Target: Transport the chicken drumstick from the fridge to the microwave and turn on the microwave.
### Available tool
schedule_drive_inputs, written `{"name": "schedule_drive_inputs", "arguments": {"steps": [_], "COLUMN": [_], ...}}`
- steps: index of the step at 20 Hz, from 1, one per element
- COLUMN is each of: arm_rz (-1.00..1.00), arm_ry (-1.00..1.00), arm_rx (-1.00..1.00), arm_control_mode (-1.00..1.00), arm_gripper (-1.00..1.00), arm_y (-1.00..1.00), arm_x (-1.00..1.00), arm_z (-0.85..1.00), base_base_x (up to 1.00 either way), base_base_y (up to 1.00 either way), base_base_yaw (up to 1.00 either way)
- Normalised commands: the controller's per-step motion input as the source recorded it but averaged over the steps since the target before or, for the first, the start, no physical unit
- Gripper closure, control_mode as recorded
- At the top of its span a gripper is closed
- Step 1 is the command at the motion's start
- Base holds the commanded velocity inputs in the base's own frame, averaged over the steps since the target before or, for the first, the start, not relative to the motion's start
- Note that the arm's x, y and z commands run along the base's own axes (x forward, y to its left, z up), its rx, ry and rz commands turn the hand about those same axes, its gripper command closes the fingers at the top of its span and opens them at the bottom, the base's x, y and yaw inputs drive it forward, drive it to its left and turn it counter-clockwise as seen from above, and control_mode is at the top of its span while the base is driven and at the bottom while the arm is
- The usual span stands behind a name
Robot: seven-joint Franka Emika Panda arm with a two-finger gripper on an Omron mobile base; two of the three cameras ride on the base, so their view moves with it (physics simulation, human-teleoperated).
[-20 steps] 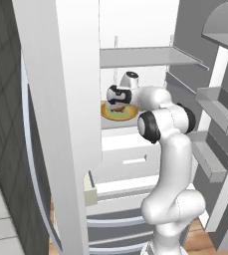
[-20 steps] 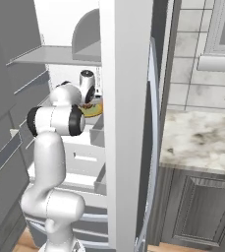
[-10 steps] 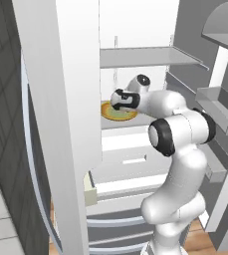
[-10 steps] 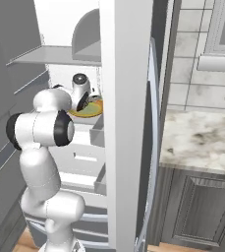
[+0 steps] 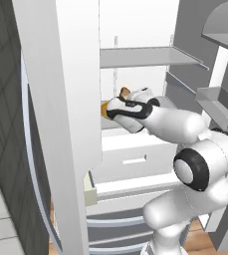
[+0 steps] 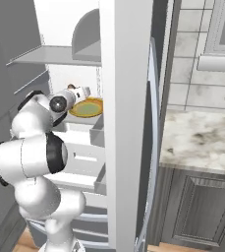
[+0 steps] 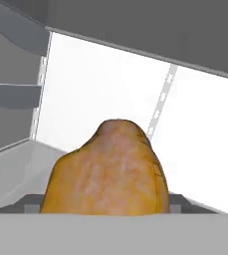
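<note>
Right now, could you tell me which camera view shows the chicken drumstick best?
The hand view: the chicken drumstick looms close and golden-brown, its surface plain. The left base view gives a small brown tip behind the hand; the right base view, a speck by the yellow plate.

My arm is glossy white, built of rounded, bulbous plastic shells (image 5: 180,124) with black rings at the joints (image 5: 192,169). A black band (image 5: 130,110) wraps the wrist just behind the hand. A small dark round cap (image 6: 59,104) sits on the wrist's side.
</note>
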Motion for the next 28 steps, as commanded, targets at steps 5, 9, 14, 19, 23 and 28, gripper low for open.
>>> {"name": "schedule_drive_inputs", "arguments": {"steps": [5,9,14,19,23,28], "arm_rz": [-0.01,-0.07,-0.08,-0.07,-0.08,-0.07], "arm_ry": [-0.17,0.17,0.44,0.53,0.55,0.32], "arm_rx": [0.00,0.00,0.00,-0.04,-0.07,-0.05], "arm_control_mode": [-1.00,-1.00,-1.00,-1.00,-1.00,-1.00], "arm_gripper": [1.00,1.00,1.00,1.00,1.00,1.00], "arm_y": [-0.52,-0.50,-0.21,0.00,0.00,-0.02], "arm_x": [-0.98,-1.00,-0.88,-0.80,-0.71,-0.88], "arm_z": [0.67,0.07,0.21,0.38,0.26,-0.08], "base_base_x": [0.00,0.00,0.00,0.00,0.00,0.00], "base_base_y": [0.00,0.00,0.00,0.00,0.00,0.00], "base_base_yaw": [0.00,0.00,0.00,0.00,0.00,0.00]}}
